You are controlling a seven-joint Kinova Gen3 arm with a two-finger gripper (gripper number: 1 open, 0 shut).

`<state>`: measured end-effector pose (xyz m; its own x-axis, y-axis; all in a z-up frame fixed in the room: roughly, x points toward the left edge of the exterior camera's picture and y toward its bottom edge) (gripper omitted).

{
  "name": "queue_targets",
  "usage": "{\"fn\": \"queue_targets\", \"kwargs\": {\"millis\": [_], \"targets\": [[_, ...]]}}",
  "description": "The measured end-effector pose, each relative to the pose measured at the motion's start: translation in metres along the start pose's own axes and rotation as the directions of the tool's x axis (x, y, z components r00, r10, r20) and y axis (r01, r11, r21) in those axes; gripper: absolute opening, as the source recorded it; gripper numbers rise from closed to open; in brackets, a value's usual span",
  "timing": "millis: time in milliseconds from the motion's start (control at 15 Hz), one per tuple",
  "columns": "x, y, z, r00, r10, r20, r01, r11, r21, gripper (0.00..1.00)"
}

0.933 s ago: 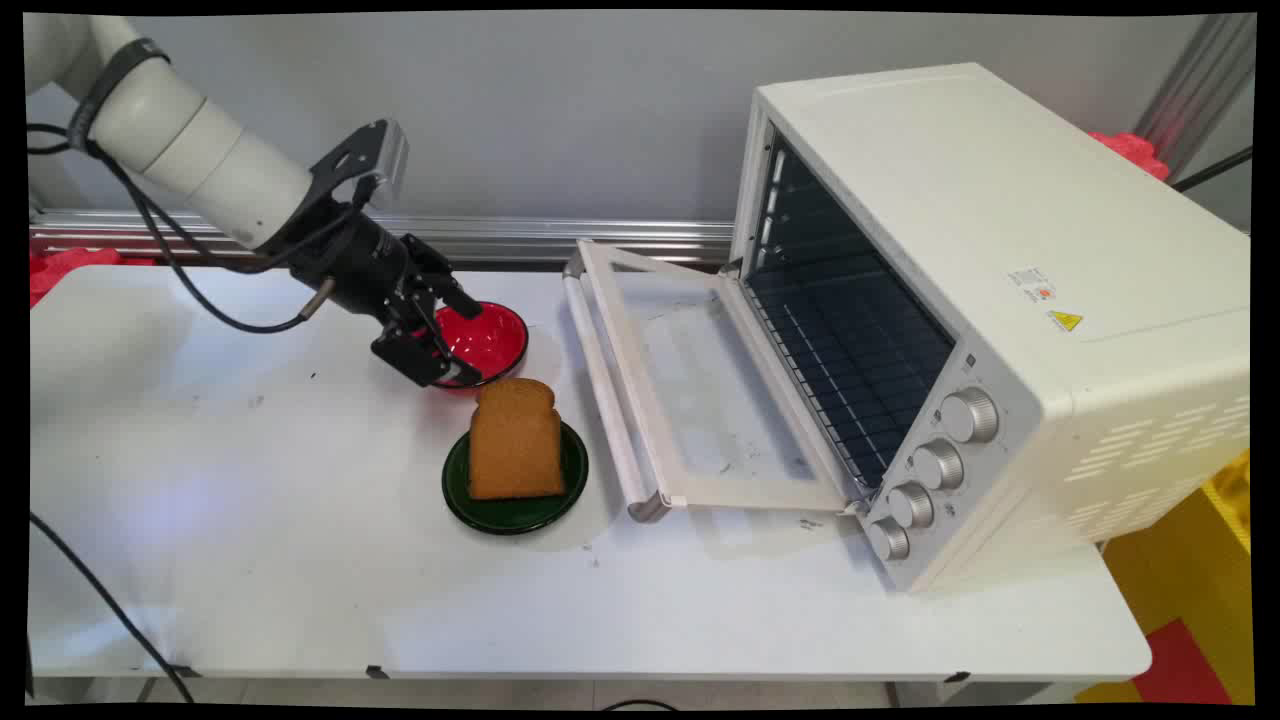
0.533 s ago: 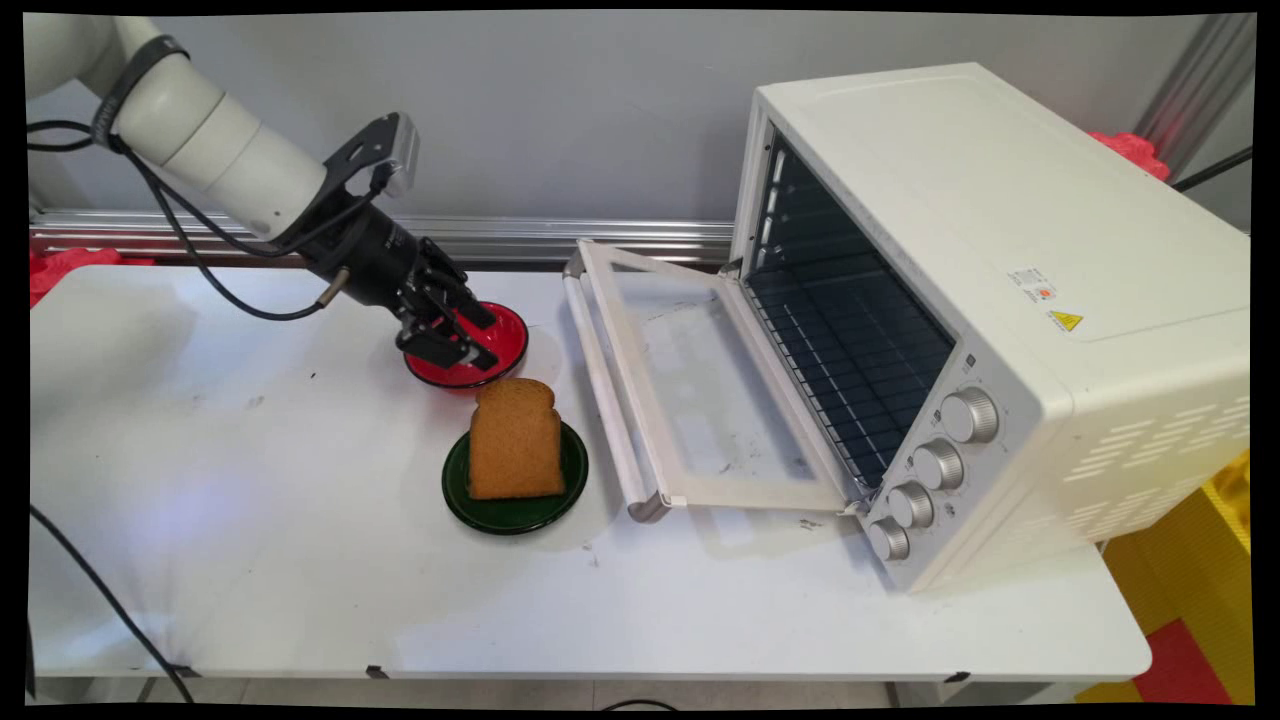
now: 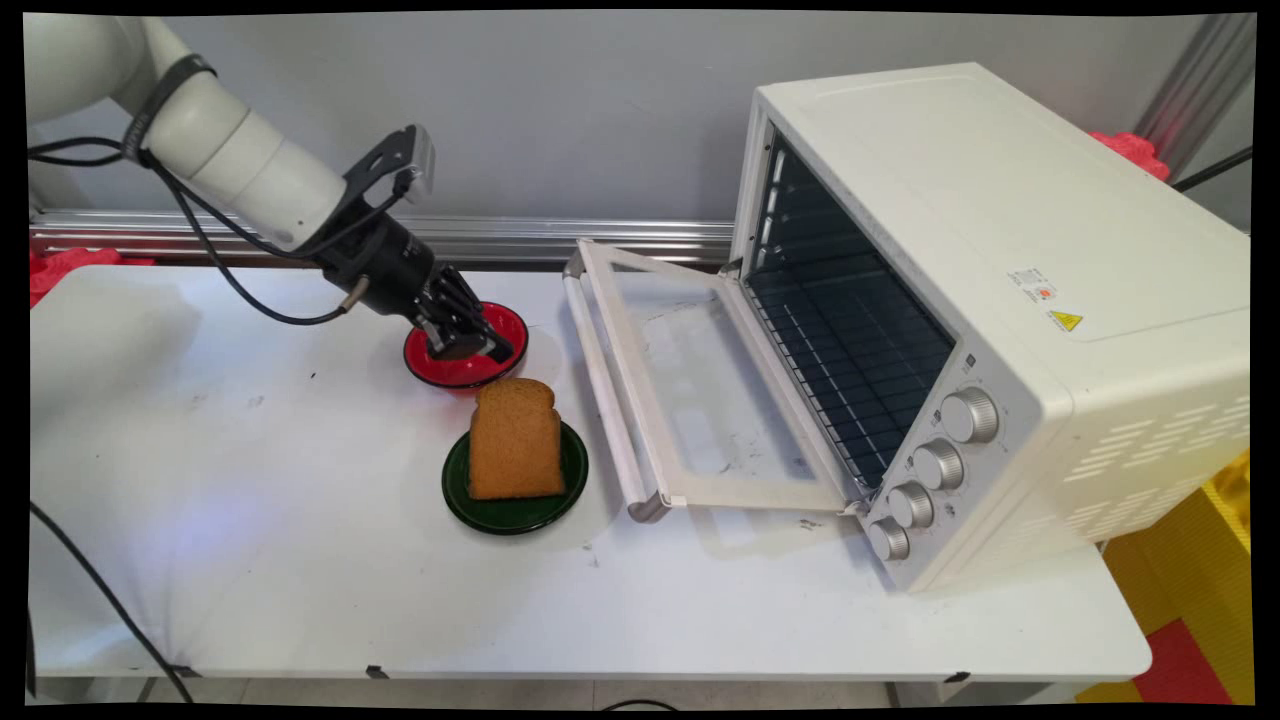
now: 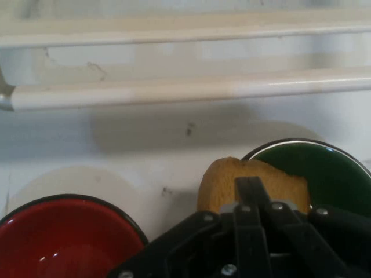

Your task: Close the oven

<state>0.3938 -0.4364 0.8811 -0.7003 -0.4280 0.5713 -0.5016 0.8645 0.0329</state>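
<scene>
Two dishes | end effector [image 3: 478, 347] over red bowl [image 3: 455, 370], fingers look shut, empty | toast [image 3: 515, 440] on green plate [image 3: 515, 512] just beyond, toward the desk's [image 3: 250, 520] near edge.

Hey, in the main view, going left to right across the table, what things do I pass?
Pincer over the red bowl → green plate carrying the bread slice → open oven door → white toaster oven with its knobs.
</scene>
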Motion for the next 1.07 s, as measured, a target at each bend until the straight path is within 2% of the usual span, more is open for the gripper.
{"fn": "queue_targets", "kwargs": {"millis": [1067], "targets": [[-0.008, -0.012, 0.07, 0.997, -0.047, -0.061, 0.046, 0.999, -0.019, 0.0]]}}
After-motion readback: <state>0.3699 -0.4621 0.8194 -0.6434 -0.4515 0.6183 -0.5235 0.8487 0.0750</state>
